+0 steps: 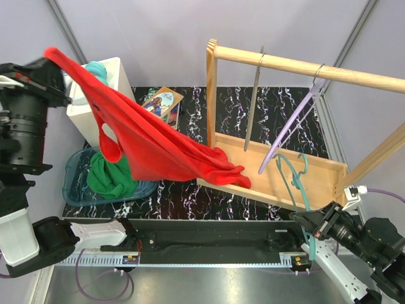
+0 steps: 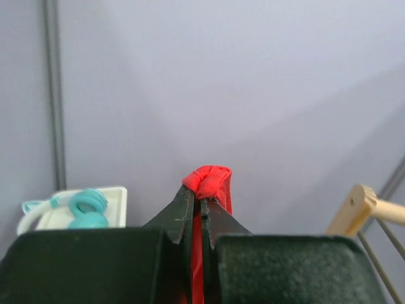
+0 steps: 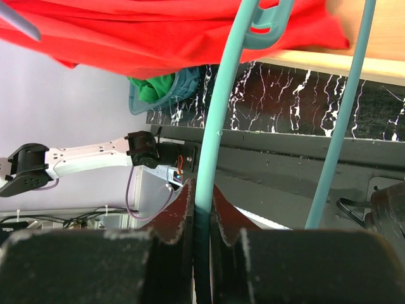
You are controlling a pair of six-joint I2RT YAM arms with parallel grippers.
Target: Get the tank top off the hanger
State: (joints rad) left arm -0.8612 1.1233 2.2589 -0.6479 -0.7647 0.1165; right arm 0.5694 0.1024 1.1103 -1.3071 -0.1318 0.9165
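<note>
Removal nearly complete: the left gripper (image 2: 201, 201), clenched on a strap of the red tank top (image 1: 152, 142), holds it high while its hem reaches the wooden rack (image 1: 278, 63), seemingly clear of the teal hanger (image 1: 295, 180) clamped in the right gripper (image 3: 202, 206).

L arm (image 1: 22, 120) raised high at approx 9 o'clock in top view. L tool (image 2: 201, 195) up at 10 o'clock, fingers pressed together on a fold of the tank top (image 2: 209, 179). R arm (image 1: 370, 244) sits low at 5 o'clock. R tool (image 3: 202, 191) aims toward approx 10 o'clock, fingers clamped tight on the hanger (image 3: 212, 126) rod.
</note>
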